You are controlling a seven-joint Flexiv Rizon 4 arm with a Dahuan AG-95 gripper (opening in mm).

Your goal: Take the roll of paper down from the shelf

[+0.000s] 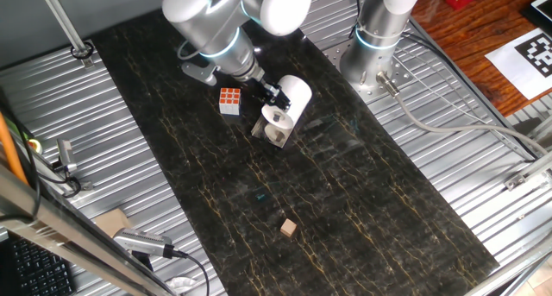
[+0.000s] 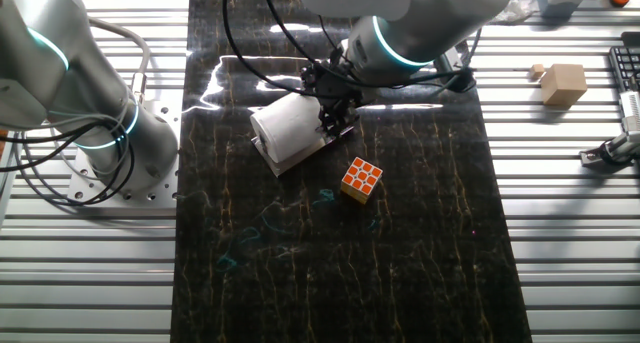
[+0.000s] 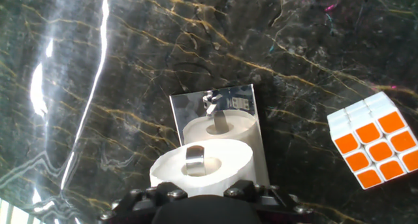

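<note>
On top of the shelf lay the roll of paper, on its side, with its hole facing out toward the front of the dark table. I had my gripper right at that end of the roll. From the hand view, a metal bar sat inside the hole of the roll, and the shiny plate showed the same thing like a mirror. I could not see my fingers clearly, so I could not tell how wide the gripper stood, or if it had pinched the roll's wall yet. To do this step well, I thought I should close slowly on the wall of the roll, because soft paper squashes. Then I should lift straight up a little before I moved sideways, so the roll would not drag the light shelf along or tip it. The puzzle cube sat near the shelf, apart from it, so I planned to set the roll down on the bare side, away from it and the little wooden block.
</note>
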